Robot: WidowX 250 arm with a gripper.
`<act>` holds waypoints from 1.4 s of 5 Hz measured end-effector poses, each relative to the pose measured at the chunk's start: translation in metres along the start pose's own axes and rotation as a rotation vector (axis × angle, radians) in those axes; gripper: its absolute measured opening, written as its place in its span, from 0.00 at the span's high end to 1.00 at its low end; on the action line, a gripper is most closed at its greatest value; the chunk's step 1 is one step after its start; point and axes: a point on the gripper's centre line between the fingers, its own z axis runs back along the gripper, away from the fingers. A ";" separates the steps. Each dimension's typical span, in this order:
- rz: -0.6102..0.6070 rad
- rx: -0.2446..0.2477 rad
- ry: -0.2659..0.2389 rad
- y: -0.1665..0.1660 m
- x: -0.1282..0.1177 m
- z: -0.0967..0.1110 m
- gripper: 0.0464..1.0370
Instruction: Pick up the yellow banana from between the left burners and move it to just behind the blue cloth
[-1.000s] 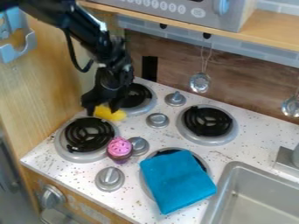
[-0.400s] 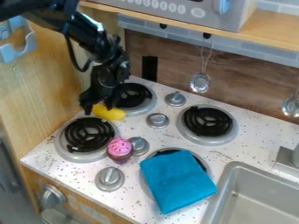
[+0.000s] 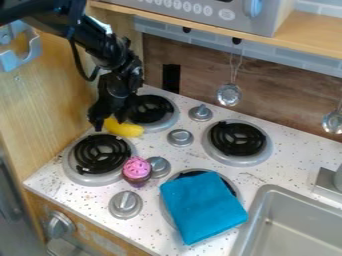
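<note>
Gripper: I am holding the black gripper [image 3: 110, 123] low over the stovetop's left side, its two fingers standing well apart; they are not clamping anything, though I cannot tell whether one is brushing the yellow piece.
Arm: my black arm [image 3: 100, 42] is slanting in from the upper left.
Yellow piece: the smooth, elongated yellow object [image 3: 127, 130] is lying just under the gripper, between the far-left burner [image 3: 153, 110] and the near-left burner [image 3: 99, 155], its left end showing between the fingers.
Cupcake: a toy cupcake [image 3: 136, 169] with a pink top and dark base is sitting just beside a silver knob [image 3: 159, 167], to the right of the near-left burner.
Cloth: a folded blue cloth [image 3: 204, 207] is covering much of the near-right burner [image 3: 230, 186].
Far right of stove: another black-coiled burner [image 3: 237, 139] is sitting on the speckled white counter [image 3: 294, 150].
Sink: a grey metal basin [image 3: 270, 192] is filling the lower right corner.
Wall: two metal utensils, a nearer one [image 3: 228, 94] and one at the right edge [image 3: 332, 121], are hanging there.
</note>
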 end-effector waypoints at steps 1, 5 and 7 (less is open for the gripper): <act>0.070 -0.005 0.032 -0.001 0.001 -0.005 0.04; 0.165 -0.031 0.127 -0.024 -0.008 -0.017 0.39; 0.147 -0.016 0.129 -0.025 -0.008 -0.021 0.53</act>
